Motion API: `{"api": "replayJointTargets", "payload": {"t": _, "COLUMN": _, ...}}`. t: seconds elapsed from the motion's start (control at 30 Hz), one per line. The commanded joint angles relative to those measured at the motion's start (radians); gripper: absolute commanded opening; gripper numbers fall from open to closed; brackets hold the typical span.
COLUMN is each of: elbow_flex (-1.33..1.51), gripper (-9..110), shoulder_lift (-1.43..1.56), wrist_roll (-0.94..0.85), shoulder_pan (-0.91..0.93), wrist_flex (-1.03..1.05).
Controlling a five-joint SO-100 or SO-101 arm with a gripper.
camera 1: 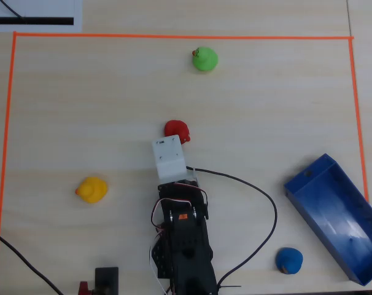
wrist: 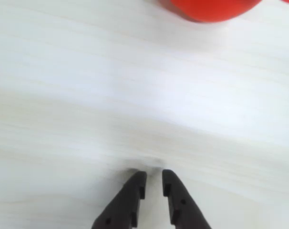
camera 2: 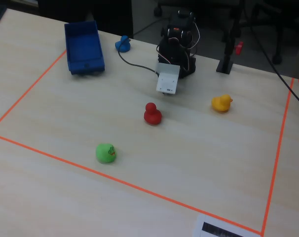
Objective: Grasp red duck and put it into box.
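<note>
Two black fingertips of the gripper (wrist: 154,179) poke up from the bottom edge of the wrist view, drawn close with only a thin slit of pale table (wrist: 87,95) between them, and nothing sits in that slit. Everything behind the tips is cut off by the frame. At the top edge of the same view only the lower curve of the red duck (wrist: 209,9) shows, glossy and blurred, well apart from the tips, with bare wood between.

From above, a white block (camera 1: 169,158) on the arm's wrist covers the fingers entirely, so they cannot be made out there; the red duck (camera 1: 177,129) peeks out just past the block's far corner, near the middle of the worktop, partly hidden by it. The fixed view shows the whole duck (camera 2: 152,114), upright on the wood, just in front of the white block (camera 2: 168,80) and apart from it.

The box (camera 1: 336,215) lies slanted by the right edge in the overhead view, its near end running off the picture's right edge. A blue duck (camera 1: 289,260) sits just beside it toward the near edge. A yellow duck (camera 1: 91,189) stands toward the left edge, a green duck (camera 1: 204,59) close to the far orange tape line (camera 1: 174,36). The arm's black base (camera 1: 183,246) is cropped at the bottom, cables trailing from it.
</note>
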Motion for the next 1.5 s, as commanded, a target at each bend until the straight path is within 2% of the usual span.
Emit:
{"api": "replayJointTargets", "payload": {"t": 0.0, "elbow_flex": 0.005, "gripper": 0, "shoulder_lift": -0.003, "wrist_roll": -0.008, "shoulder_pan": -0.009, "wrist_flex": -0.008}}
{"api": "replayJointTargets", "payload": {"t": 0.23, "elbow_flex": -0.026, "gripper": 0, "shoulder_lift": -0.225, "wrist_roll": 0.018, "shoulder_pan": 0.06, "wrist_flex": -0.456}}
{"api": "replayJointTargets", "payload": {"t": 0.3, "elbow_flex": -0.084, "gripper": 0, "shoulder_lift": -0.293, "wrist_roll": 0.032, "shoulder_pan": 0.077, "wrist_flex": -0.523}}
{"api": "replayJointTargets", "payload": {"t": 0.57, "elbow_flex": -0.327, "gripper": 2, "shoulder_lift": -0.342, "wrist_roll": 0.097, "shoulder_pan": 0.094, "wrist_flex": -0.471}}
{"api": "replayJointTargets", "payload": {"t": 0.67, "elbow_flex": -0.368, "gripper": 15, "shoulder_lift": -0.344, "wrist_roll": 0.095, "shoulder_pan": 0.097, "wrist_flex": -0.443}}
{"api": "replayJointTargets", "payload": {"t": 0.77, "elbow_flex": -0.393, "gripper": 20, "shoulder_lift": -0.382, "wrist_roll": 0.084, "shoulder_pan": 0.089, "wrist_flex": -0.446}}
{"api": "replayJointTargets", "payload": {"t": 1.0, "elbow_flex": -0.465, "gripper": 25, "shoulder_lift": -0.63, "wrist_roll": 0.058, "shoulder_pan": 0.083, "wrist_flex": -0.583}}
{"api": "replayJointTargets", "payload": {"t": 1.2, "elbow_flex": -0.491, "gripper": 26, "shoulder_lift": -0.808, "wrist_roll": 0.032, "shoulder_pan": 0.118, "wrist_flex": -0.758}}
{"api": "replayJointTargets", "payload": {"t": 1.47, "elbow_flex": -0.489, "gripper": 26, "shoulder_lift": -0.968, "wrist_roll": -0.003, "shoulder_pan": 0.189, "wrist_flex": -0.871}}
